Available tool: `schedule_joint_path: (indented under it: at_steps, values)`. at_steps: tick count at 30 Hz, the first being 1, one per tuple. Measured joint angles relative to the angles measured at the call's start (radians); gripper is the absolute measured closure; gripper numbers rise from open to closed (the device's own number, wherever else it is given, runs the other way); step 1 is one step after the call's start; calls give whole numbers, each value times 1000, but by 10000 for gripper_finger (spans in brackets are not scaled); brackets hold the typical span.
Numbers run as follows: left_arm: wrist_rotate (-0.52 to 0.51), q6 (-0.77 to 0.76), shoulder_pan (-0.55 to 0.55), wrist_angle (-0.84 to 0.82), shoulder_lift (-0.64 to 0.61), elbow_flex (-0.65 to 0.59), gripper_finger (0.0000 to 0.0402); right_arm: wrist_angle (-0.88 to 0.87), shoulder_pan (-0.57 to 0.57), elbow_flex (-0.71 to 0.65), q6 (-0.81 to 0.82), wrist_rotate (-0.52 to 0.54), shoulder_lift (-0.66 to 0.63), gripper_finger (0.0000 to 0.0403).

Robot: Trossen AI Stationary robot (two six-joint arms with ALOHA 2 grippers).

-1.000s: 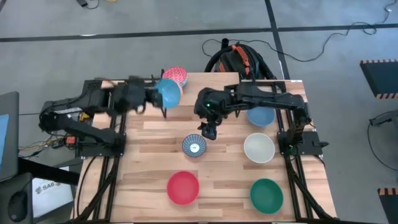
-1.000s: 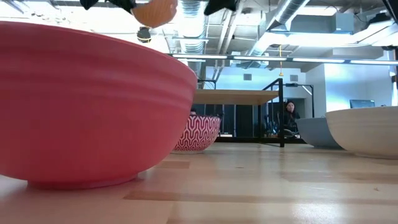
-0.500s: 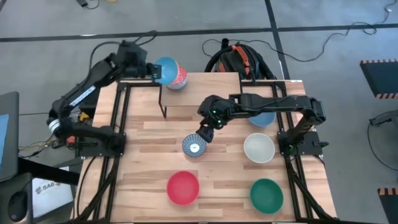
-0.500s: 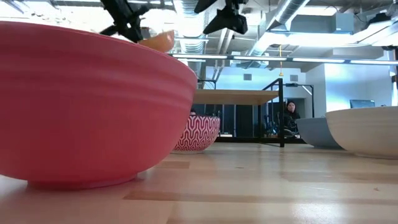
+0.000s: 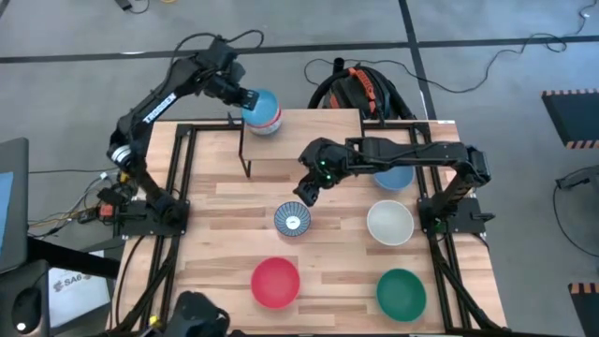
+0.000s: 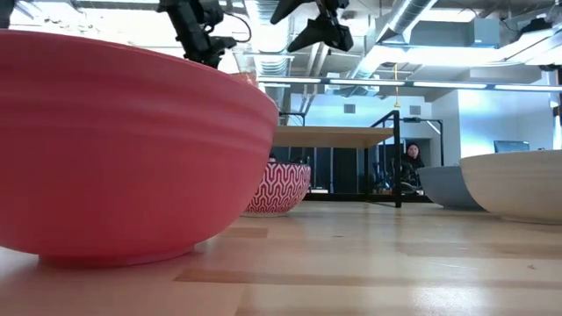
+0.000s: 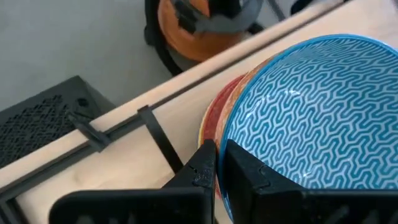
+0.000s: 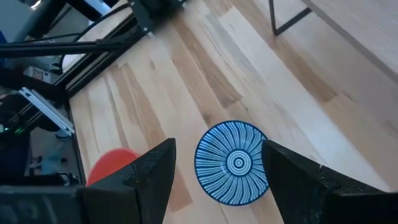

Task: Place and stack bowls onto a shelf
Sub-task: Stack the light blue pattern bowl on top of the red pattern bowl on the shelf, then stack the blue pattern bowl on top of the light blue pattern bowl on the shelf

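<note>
My left gripper (image 5: 245,97) is shut on a bowl that is blue with a wavy pattern inside (image 7: 311,112) and orange outside, at the shelf's (image 5: 309,140) far left corner. The bowl is right over a pink-red speckled bowl (image 5: 270,124) that stands on the shelf board. My right gripper (image 5: 307,187) is open and empty, high above the blue-and-white bowl (image 8: 231,163) on the table's middle, its fingers on either side of the bowl in the right wrist view. My left gripper pinches the blue bowl's rim (image 7: 225,149) on the side toward the table's left, one finger inside the bowl and one outside. The fingers come from the table's left, slanting down. The bowl sits mouth up over the pink-red bowl's rim (image 7: 212,118); I cannot tell if they touch.
On the table stand a red bowl (image 5: 275,282) at the near middle, a teal green bowl (image 5: 401,291) at the near right, a white bowl (image 5: 389,223) and a light blue bowl (image 5: 395,177) partly under my right arm. A person (image 6: 409,162) sits far behind.
My left gripper has swung with the blue bowl from the shelf's left side toward the table's far edge, then a little to the right, bringing the bowl over the pink-red bowl on the shelf. My right gripper has come down a little over the blue-and-white bowl.
</note>
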Motion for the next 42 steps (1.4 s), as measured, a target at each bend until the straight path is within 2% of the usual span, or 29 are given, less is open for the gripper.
schedule_joint_path:
  at_steps: [7,10,18,26,28,31,36,39,42]
  values:
    - [89,30,0,-50,63,18,370,-84,15,0,20,3,-1,138]
    - [90,33,-1,-33,57,18,355,-148,29,0,19,52,-16,138]
    - [61,9,-6,-17,-38,19,308,-240,27,1,-22,147,-56,138]
    - [-72,-29,-92,-23,-204,-6,281,-315,-11,0,-60,147,-71,138]
    - [-115,-48,-152,-9,-268,-51,280,-311,1,-15,-64,148,-81,138]
    - [-189,-114,-281,99,-401,-196,280,-285,23,-118,-51,148,-138,138]
    - [-342,-296,-582,480,-635,-539,280,-109,54,-393,46,114,-304,138]
    - [-482,-335,-776,696,-701,-692,280,-82,60,-506,95,109,-403,138]
    - [-624,-338,-927,808,-707,-780,280,-135,37,-582,129,159,-489,138]
